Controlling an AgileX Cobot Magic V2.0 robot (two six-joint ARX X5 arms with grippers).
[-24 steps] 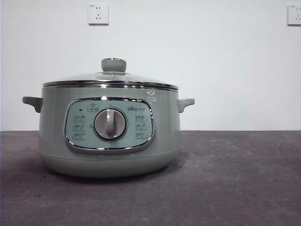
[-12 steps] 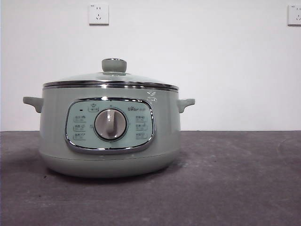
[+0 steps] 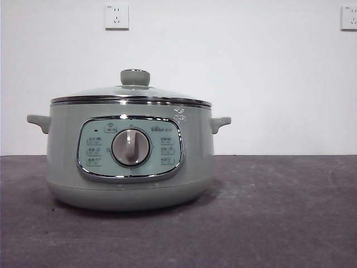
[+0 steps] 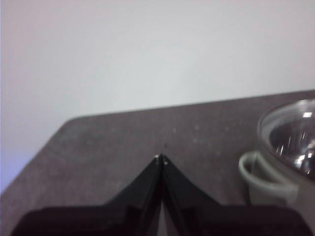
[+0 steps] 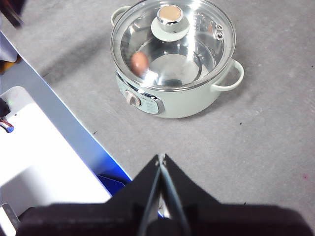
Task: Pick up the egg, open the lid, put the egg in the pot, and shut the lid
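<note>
Right pincer (image 5: 161, 156) closed, empty, high above bench (image 5: 266, 142); left pincer (image 4: 161, 158) closed beside pot (image 5: 173, 105). Egg (image 5: 140, 61) inside, under seated lid (image 5: 173, 46). Risk: none obvious unless lid rim seated unevenly.

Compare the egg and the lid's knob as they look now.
The egg is brown-orange and oval; the knob is pale green, round and flat-topped, its top tan in the right wrist view. The egg lies inside the pot, seen through the glass; the knob stands outside, on top of the lid. The egg is near the pot's wall; the knob is at the lid's middle. Both are small against the pot, and no gripper touches either.
</note>
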